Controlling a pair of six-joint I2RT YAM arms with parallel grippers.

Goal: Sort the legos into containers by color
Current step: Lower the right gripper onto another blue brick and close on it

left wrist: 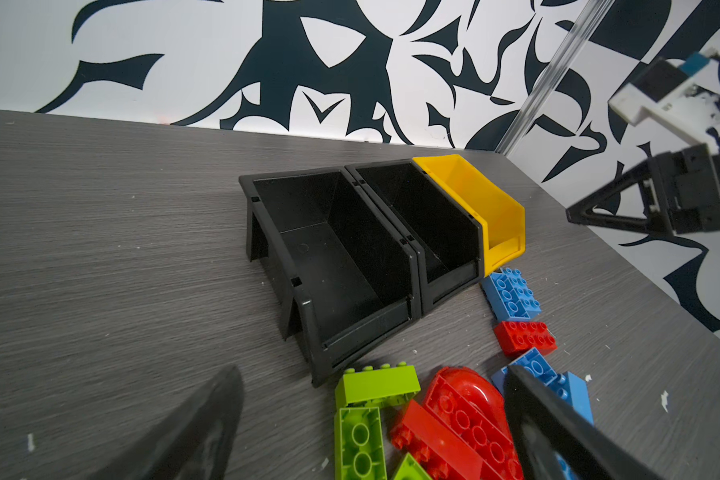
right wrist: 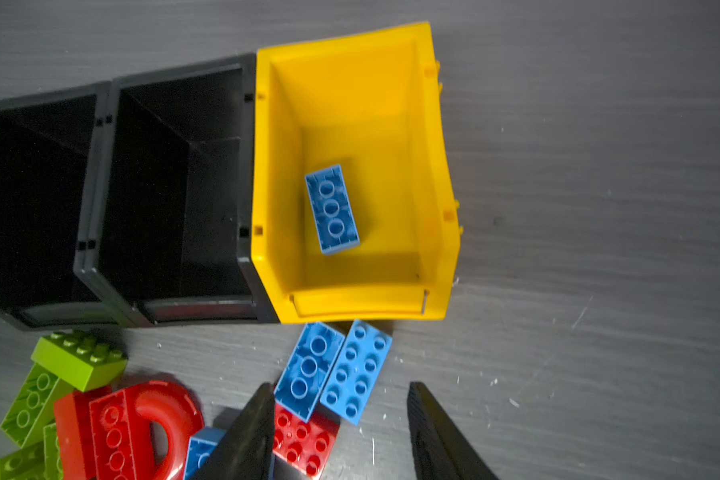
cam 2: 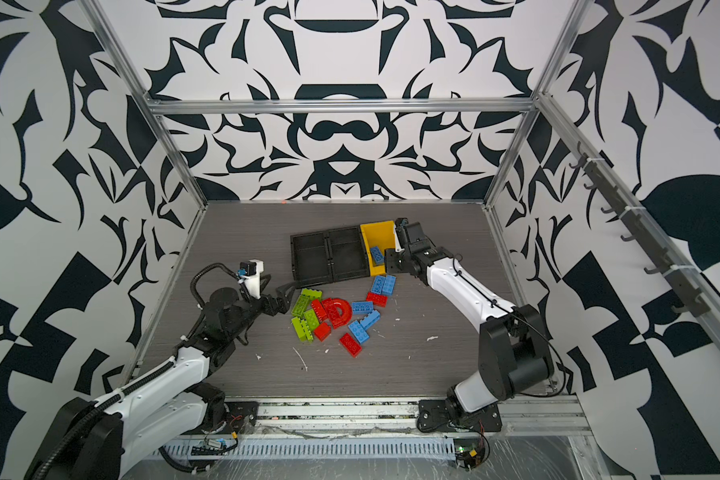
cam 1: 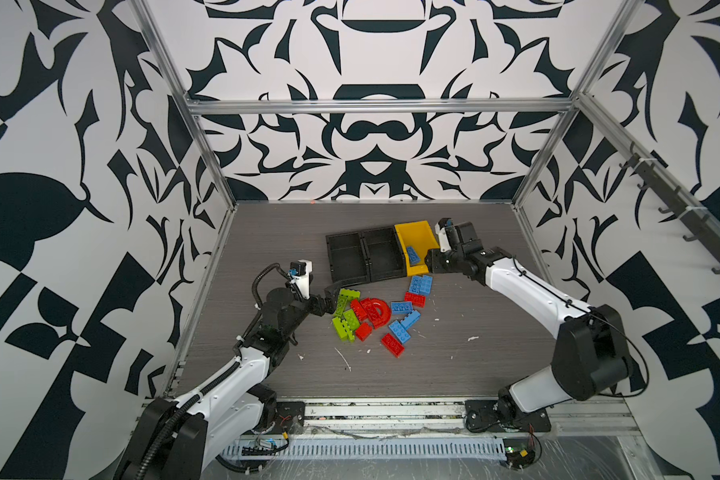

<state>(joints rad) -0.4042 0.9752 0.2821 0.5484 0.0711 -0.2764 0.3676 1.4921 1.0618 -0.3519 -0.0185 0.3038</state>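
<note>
Overhead, a grey wood-grain worktop (cam 1: 474,365) sits inside a booth with black-and-white patterned walls. Three containers stand in a touching row at the centre of both top views: two black bins (cam 1: 366,257) on the left and a yellow bin (right wrist: 433,166) at the right end. One blue brick (right wrist: 332,209) lies on the floor of the yellow bin, hollow underside up.

The rest of the legos (cam 1: 400,307) lie loose in a cluster just below the bins in the frame. Lime green bricks (cam 1: 346,300) are at its left, a red arch piece (cam 2: 338,312) is in the middle, and blue and red bricks are to the right. Two blue bricks (right wrist: 308,365) lie side by side just beside the yellow bin's front lip, with a red brick (right wrist: 304,444) next to them.

The left fingers (left wrist: 208,424) reach in from the left of the frame. They are spread wide and grip nothing, at the left edge of the cluster just beside a green brick. The right fingers (right wrist: 246,440) come in from the right and hang just beside the front of the yellow bin, parted, with nothing held between them.

Small white scraps (cam 1: 344,359) dot the worktop lower in the frame.
</note>
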